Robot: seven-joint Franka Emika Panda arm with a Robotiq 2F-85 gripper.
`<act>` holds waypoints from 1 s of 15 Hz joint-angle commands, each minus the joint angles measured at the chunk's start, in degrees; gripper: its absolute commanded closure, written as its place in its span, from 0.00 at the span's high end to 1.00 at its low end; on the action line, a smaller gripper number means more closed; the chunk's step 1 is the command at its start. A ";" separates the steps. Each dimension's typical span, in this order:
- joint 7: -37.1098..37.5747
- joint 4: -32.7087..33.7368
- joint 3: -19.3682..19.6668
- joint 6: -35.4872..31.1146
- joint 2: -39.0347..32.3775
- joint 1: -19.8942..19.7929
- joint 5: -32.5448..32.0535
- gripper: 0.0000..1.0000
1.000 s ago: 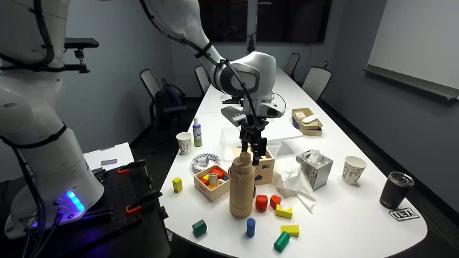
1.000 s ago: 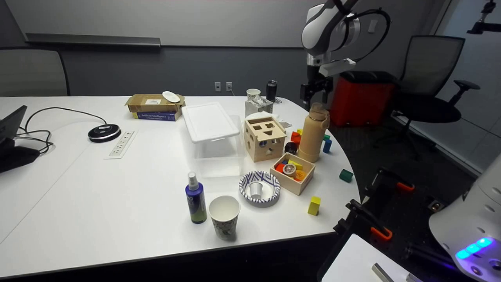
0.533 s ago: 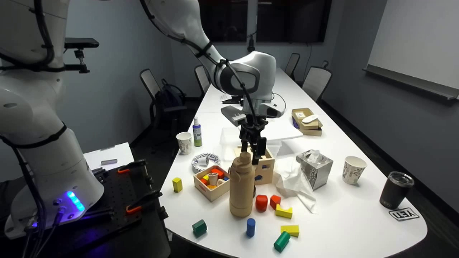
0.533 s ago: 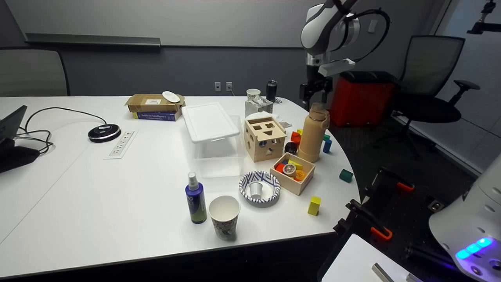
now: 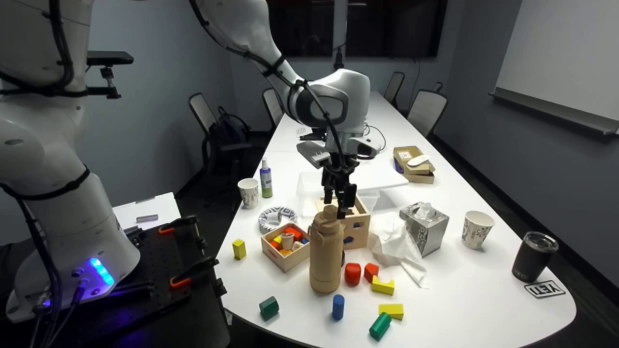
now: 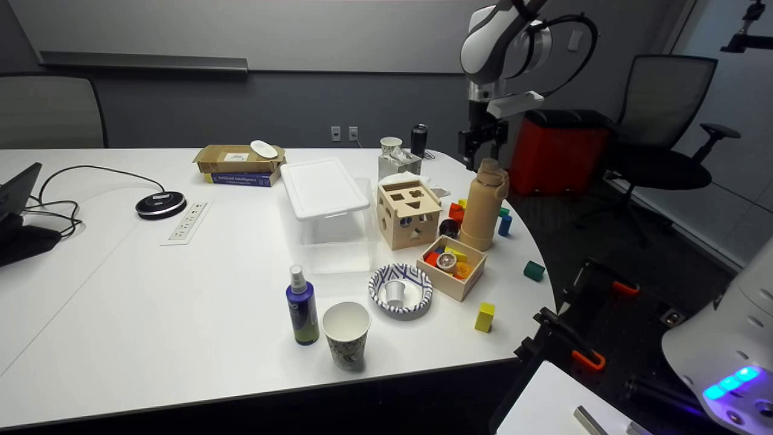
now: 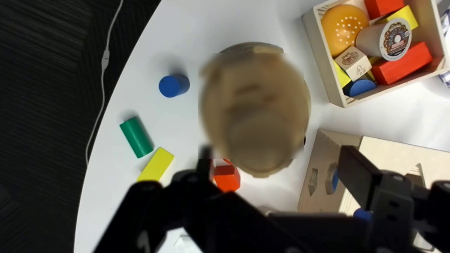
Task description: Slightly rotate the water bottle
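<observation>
The tan-brown water bottle stands upright on the white table; it also shows in an exterior view. In the wrist view the bottle is seen from above, its cap blurred and near the camera. My gripper is open and points down at cap height, its fingers spread. It also shows just above the bottle top in an exterior view. In the wrist view the cap lies between and ahead of the fingertips, with a wide gap to the right finger. Nothing is held.
A wooden shape-sorter box and an open wooden tray of blocks stand close to the bottle. Loose blocks, among them a blue cylinder and a red block, lie around it. A tissue box stands beyond.
My gripper has shifted slightly to the left in both exterior views. The bottle has not moved.
</observation>
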State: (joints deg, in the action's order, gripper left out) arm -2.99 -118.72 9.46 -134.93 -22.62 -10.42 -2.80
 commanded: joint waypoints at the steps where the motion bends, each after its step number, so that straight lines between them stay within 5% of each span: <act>1: 0.46 -0.94 -0.30 2.04 2.15 -0.13 0.77 0.58; 6: 0.31 -0.79 -0.24 3.86 3.08 -0.32 0.83 0.20; 15: 4.13 -0.19 0.83 3.08 3.07 -0.13 0.62 0.20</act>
State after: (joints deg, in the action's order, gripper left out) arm -1.79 -118.75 9.70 -132.98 -21.81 -10.72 -2.75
